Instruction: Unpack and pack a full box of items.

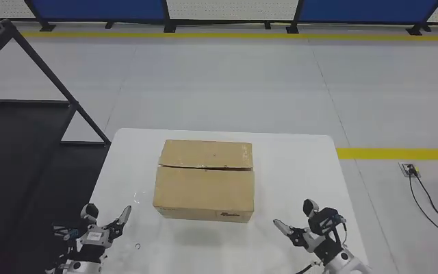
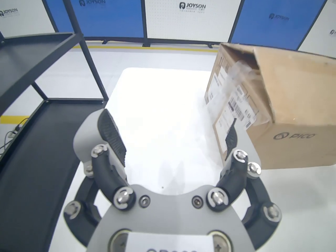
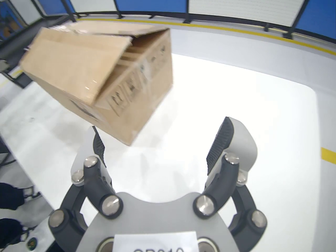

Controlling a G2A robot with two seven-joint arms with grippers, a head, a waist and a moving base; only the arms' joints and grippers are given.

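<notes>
Cardboard box (image 1: 204, 180) sits on the surface (image 1: 294, 164), ahead of and between your grippers, flaps folded down. Left gripper (image 2: 168, 124) and right gripper (image 3: 160, 125) are spread wide and hold nothing, probably staged to open the flaps.

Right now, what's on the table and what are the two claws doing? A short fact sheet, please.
table: white, one item on it
box: cardboard, mid-table, top flaps down
left gripper: open, empty, at the table's near edge, apart from the box
right gripper: open, empty, at the table's near edge, apart from the box
black rack: beside the table
</notes>
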